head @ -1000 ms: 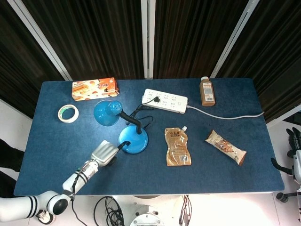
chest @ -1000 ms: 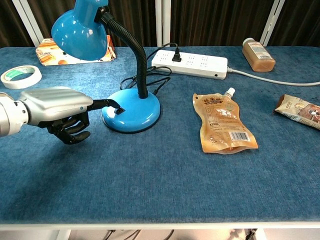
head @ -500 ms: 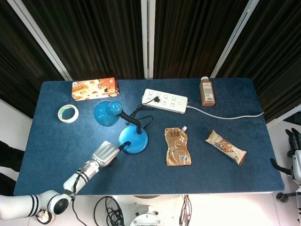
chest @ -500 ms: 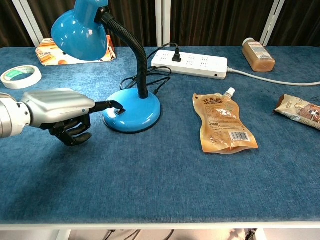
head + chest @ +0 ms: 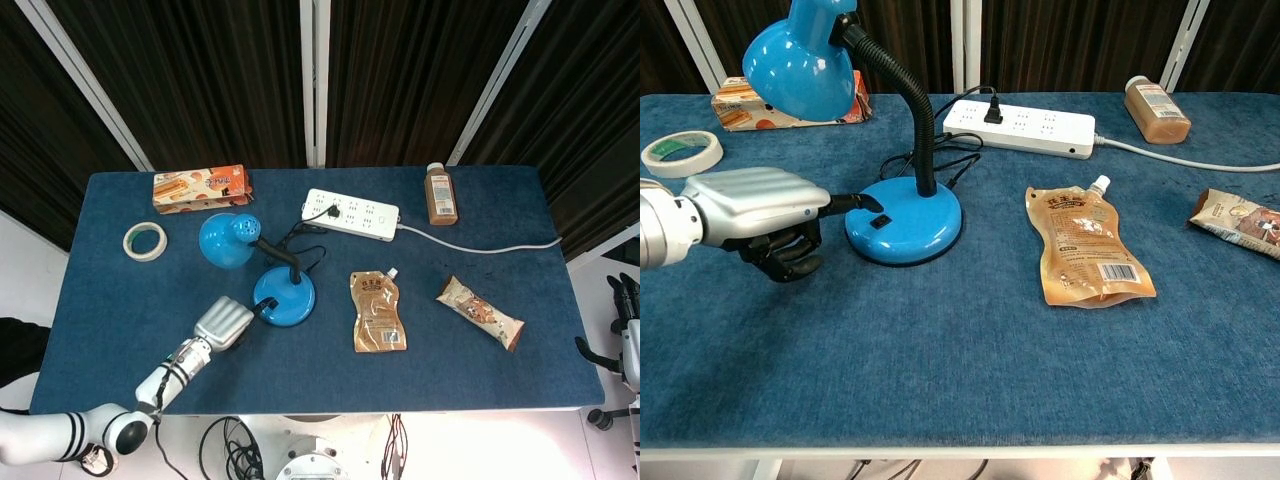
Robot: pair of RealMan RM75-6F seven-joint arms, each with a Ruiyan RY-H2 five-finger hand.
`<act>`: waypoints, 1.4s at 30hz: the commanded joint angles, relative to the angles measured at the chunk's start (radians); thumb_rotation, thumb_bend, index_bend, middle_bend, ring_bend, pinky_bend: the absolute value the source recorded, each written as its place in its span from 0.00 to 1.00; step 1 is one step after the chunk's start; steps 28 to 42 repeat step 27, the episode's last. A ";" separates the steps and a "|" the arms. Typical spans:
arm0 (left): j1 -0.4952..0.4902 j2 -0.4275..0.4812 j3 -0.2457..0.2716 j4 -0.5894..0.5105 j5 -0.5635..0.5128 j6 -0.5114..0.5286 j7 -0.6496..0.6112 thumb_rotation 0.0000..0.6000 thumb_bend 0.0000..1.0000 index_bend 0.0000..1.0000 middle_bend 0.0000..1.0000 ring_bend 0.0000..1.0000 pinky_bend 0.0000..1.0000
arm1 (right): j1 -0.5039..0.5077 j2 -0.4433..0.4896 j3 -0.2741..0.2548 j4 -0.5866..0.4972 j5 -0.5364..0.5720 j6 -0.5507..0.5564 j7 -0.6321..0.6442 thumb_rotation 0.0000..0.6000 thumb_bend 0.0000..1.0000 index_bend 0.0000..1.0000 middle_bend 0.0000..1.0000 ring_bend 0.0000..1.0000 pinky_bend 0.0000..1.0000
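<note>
A blue desk lamp stands left of the table's middle, with a round base [image 5: 285, 297] [image 5: 908, 222], a black gooseneck and a shade [image 5: 225, 240] [image 5: 800, 58]. My left hand [image 5: 222, 322] [image 5: 758, 214] lies just left of the base. One dark finger points out over the base's near-left edge, its tip just short of the small black switch [image 5: 878, 222]. The other fingers are curled under, holding nothing. My right hand [image 5: 626, 318] hangs off the table's right edge, fingers apart and empty.
The blue table [image 5: 450, 370] carries a tape roll [image 5: 145, 240], a biscuit box [image 5: 200, 187], a white power strip [image 5: 350, 214] with the lamp's plug in it, a brown bottle [image 5: 440, 195], a tan spout pouch [image 5: 377, 311] and a snack bar [image 5: 480, 312].
My left hand has drawn slightly back and up. Its pointing fingertip, which was on the lamp's switch, now leaves the switch uncovered. The right hand has not moved.
</note>
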 commanded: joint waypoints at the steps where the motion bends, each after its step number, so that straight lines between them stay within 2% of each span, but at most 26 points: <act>1: 0.058 0.019 0.021 -0.036 0.058 0.132 0.030 1.00 0.50 0.03 0.80 0.74 0.83 | 0.001 0.001 0.001 -0.001 -0.002 0.001 0.001 1.00 0.16 0.00 0.00 0.00 0.00; 4: 0.114 0.061 0.042 -0.075 0.067 0.209 0.017 1.00 0.45 0.03 0.75 0.70 0.80 | 0.002 0.003 0.004 -0.003 -0.006 0.005 0.004 1.00 0.16 0.00 0.00 0.00 0.00; 6: 0.163 0.102 0.056 -0.102 0.065 0.273 0.001 1.00 0.35 0.04 0.70 0.66 0.76 | 0.002 0.003 0.004 -0.004 -0.013 0.009 0.007 1.00 0.16 0.00 0.00 0.00 0.00; 8: 0.219 0.136 0.070 -0.109 0.081 0.351 -0.027 1.00 0.28 0.06 0.63 0.59 0.71 | 0.002 0.003 0.004 -0.005 -0.017 0.012 0.008 1.00 0.16 0.00 0.00 0.00 0.00; 9: 0.244 0.149 0.076 -0.104 0.090 0.385 -0.041 1.00 0.24 0.06 0.57 0.52 0.67 | 0.001 0.003 0.003 -0.006 -0.019 0.013 0.008 1.00 0.16 0.00 0.00 0.00 0.00; 11: 0.299 0.173 0.087 -0.079 0.111 0.460 -0.084 1.00 0.19 0.06 0.39 0.33 0.54 | 0.001 0.002 0.002 -0.009 -0.023 0.016 0.006 1.00 0.16 0.00 0.00 0.00 0.00; 13: 0.341 0.191 0.089 -0.053 0.129 0.511 -0.145 1.00 0.10 0.04 0.15 0.10 0.33 | 0.000 0.002 0.001 -0.014 -0.029 0.022 0.005 1.00 0.16 0.00 0.00 0.00 0.00; 15: 0.380 0.210 0.086 -0.028 0.163 0.559 -0.255 1.00 0.04 0.01 0.02 0.00 0.18 | -0.002 0.003 -0.001 -0.020 -0.038 0.029 0.006 1.00 0.16 0.00 0.00 0.00 0.00; 16: 0.395 0.217 0.086 -0.014 0.184 0.580 -0.301 1.00 0.03 0.00 0.00 0.00 0.13 | -0.003 0.002 -0.002 -0.022 -0.044 0.033 0.007 1.00 0.16 0.00 0.00 0.00 0.00; 18: 0.420 0.228 0.087 0.025 0.233 0.625 -0.365 1.00 0.02 0.00 0.00 0.00 0.07 | -0.004 -0.002 -0.006 -0.020 -0.061 0.044 0.003 1.00 0.16 0.00 0.00 0.00 0.00; 21: 0.442 0.243 0.087 0.052 0.272 0.655 -0.396 1.00 0.01 0.00 0.00 0.00 0.04 | -0.003 -0.015 -0.017 -0.013 -0.082 0.049 -0.018 1.00 0.16 0.00 0.00 0.00 0.00; 27: 0.455 0.272 0.077 0.040 0.290 0.642 -0.380 1.00 0.02 0.00 0.00 0.00 0.02 | -0.001 -0.038 -0.033 0.002 -0.091 0.040 -0.047 1.00 0.16 0.00 0.00 0.00 0.00; 42: 0.455 0.272 0.077 0.040 0.290 0.642 -0.380 1.00 0.02 0.00 0.00 0.00 0.02 | -0.001 -0.038 -0.033 0.002 -0.091 0.040 -0.047 1.00 0.16 0.00 0.00 0.00 0.00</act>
